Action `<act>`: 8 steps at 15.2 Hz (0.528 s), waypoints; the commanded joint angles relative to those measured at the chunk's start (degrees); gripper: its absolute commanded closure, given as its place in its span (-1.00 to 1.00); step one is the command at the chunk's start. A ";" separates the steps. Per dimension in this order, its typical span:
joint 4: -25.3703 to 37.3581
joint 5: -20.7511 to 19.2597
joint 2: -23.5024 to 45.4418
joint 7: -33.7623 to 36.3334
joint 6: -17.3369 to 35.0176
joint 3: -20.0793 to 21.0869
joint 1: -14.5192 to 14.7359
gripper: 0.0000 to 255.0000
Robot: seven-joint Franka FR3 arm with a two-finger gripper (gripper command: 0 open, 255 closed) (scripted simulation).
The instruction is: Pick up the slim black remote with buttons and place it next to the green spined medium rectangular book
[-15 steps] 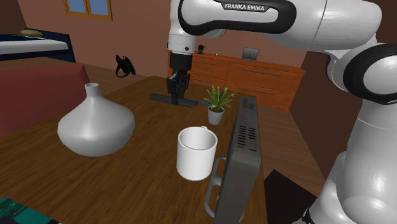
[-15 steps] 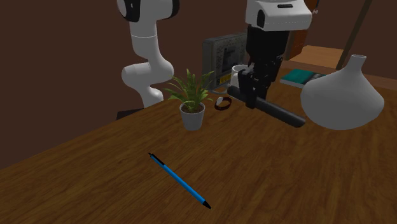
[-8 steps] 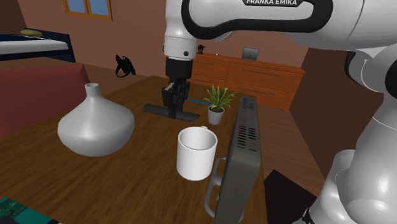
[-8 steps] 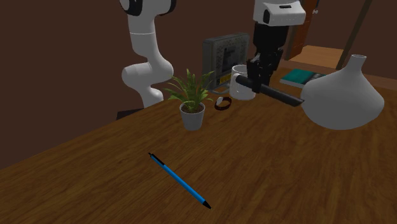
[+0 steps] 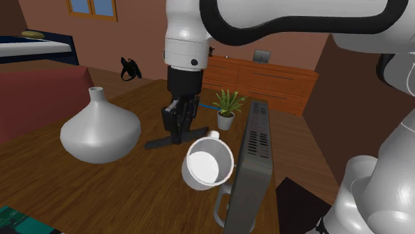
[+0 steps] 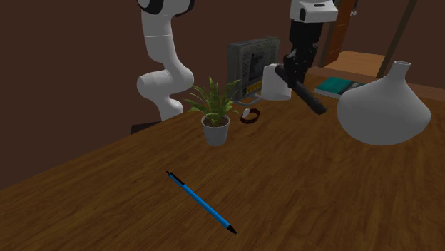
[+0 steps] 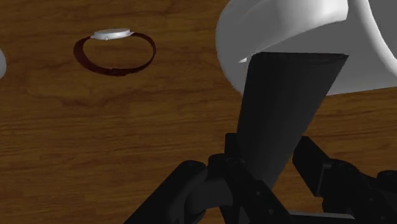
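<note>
Remote (image 5: 157,142) nearer mug (image 5: 207,164), within gripper (image 5: 177,132)

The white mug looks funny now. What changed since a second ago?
The gripper, still shut on the remote, carried it from beside the plant toward the mug, nearer the shoulder camera. The mug, upright before, is now tipped over. The vase, plant, pen and watch stayed put.
</note>
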 commanded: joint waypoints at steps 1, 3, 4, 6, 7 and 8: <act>-1.44 0.43 -0.99 2.31 0.65 1.25 1.14 1.00; -2.04 0.72 -1.56 4.85 0.97 2.67 2.33 1.00; -2.23 0.83 -1.76 6.15 1.11 3.38 2.94 1.00; -2.42 0.99 -1.96 8.81 1.38 4.87 4.15 1.00; -2.42 1.03 -1.97 10.17 1.51 5.63 4.76 1.00; -2.35 1.03 -1.91 11.56 1.63 6.40 5.39 1.00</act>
